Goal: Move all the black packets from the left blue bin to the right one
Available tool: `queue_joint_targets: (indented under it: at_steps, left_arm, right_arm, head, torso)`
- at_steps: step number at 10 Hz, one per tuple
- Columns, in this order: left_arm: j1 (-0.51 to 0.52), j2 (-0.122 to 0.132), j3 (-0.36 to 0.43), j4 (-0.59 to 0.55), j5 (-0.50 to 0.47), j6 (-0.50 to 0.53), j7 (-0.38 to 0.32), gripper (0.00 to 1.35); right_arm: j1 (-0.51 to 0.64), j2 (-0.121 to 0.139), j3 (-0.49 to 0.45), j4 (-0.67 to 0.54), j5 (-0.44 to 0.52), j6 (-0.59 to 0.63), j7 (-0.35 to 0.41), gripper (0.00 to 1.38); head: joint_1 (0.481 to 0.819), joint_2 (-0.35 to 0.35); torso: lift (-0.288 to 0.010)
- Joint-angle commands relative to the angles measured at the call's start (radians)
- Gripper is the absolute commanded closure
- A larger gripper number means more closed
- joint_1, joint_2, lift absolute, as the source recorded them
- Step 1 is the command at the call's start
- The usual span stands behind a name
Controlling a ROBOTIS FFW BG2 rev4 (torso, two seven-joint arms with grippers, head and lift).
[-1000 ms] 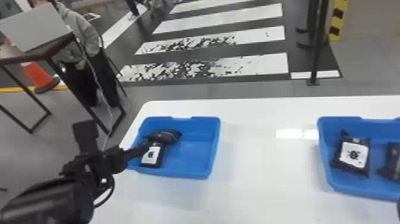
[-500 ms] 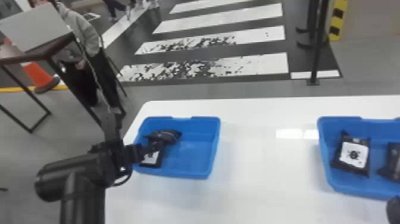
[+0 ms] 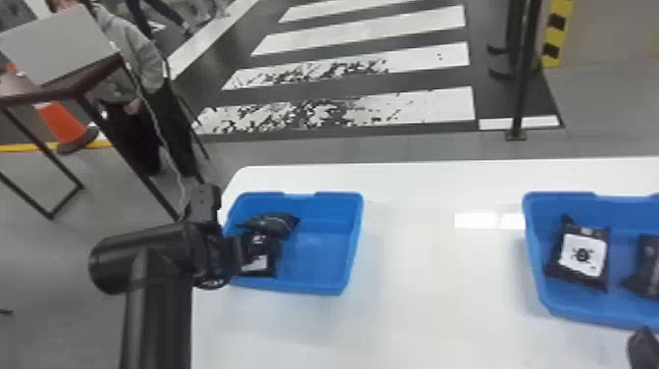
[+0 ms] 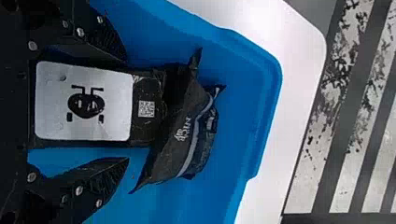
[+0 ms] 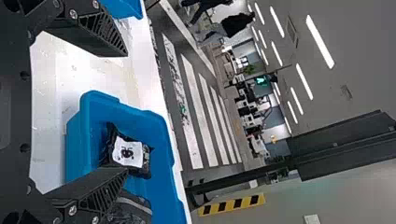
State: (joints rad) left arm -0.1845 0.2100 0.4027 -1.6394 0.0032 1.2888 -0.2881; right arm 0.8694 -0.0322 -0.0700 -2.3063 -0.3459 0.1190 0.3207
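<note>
My left gripper is over the near-left part of the left blue bin, at a black packet with a white label. In the left wrist view the left gripper stands open, its fingers on either side of that labelled packet. A second black packet lies against its far end. The right blue bin holds a labelled black packet and another black packet. My right gripper is at the lower right edge; in the right wrist view the right gripper is open and holds nothing.
Both bins stand on a white table with a wide gap between them. Beyond its far edge are a dark post and a striped floor. To the left is a dark-framed desk with an orange cone near it.
The left arm has swung in from the left, its gripper now farther over the labelled packet. A bit more of the right gripper has come in at the right edge. That packet has shifted slightly to the right; the others look unmoved.
</note>
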Motion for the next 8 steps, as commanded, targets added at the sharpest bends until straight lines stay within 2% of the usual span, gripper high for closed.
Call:
queue_joint_targets:
  at_steps: [1, 3, 5, 6, 8]
  left_arm:
    - [-0.009, 0.009, -0.026, 0.004, -0.005, 0.076, 0.0, 0.71]
    - [-0.005, 0.012, -0.024, 0.004, -0.009, 0.098, 0.0, 1.22]
    - [0.01, 0.015, -0.03, -0.014, -0.011, 0.081, -0.026, 1.21]
    - [0.04, 0.015, -0.03, -0.082, -0.005, 0.083, -0.036, 1.21]
    - [0.126, 0.012, -0.03, -0.249, 0.09, 0.086, -0.054, 1.21]
  right_arm:
    - [-0.001, 0.0, 0.0, 0.0, -0.005, 0.006, 0.001, 0.16]
    - [-0.003, -0.002, 0.0, 0.003, -0.009, 0.011, 0.004, 0.16]
    - [-0.003, -0.002, 0.0, 0.008, -0.021, 0.021, 0.008, 0.17]
    - [-0.003, -0.003, 0.002, 0.005, -0.021, 0.021, 0.008, 0.17]
    - [-0.008, -0.003, 0.002, 0.005, -0.021, 0.026, 0.009, 0.17]
  head:
    - [0.695, 0.35]
    - [0.695, 0.349]
    - [0.695, 0.35]
    - [0.695, 0.35]
    - [0.695, 0.341]
  torso:
    - [-0.138]
    - [-0.138]
    - [-0.138]
    - [-0.138]
    - [-0.138]
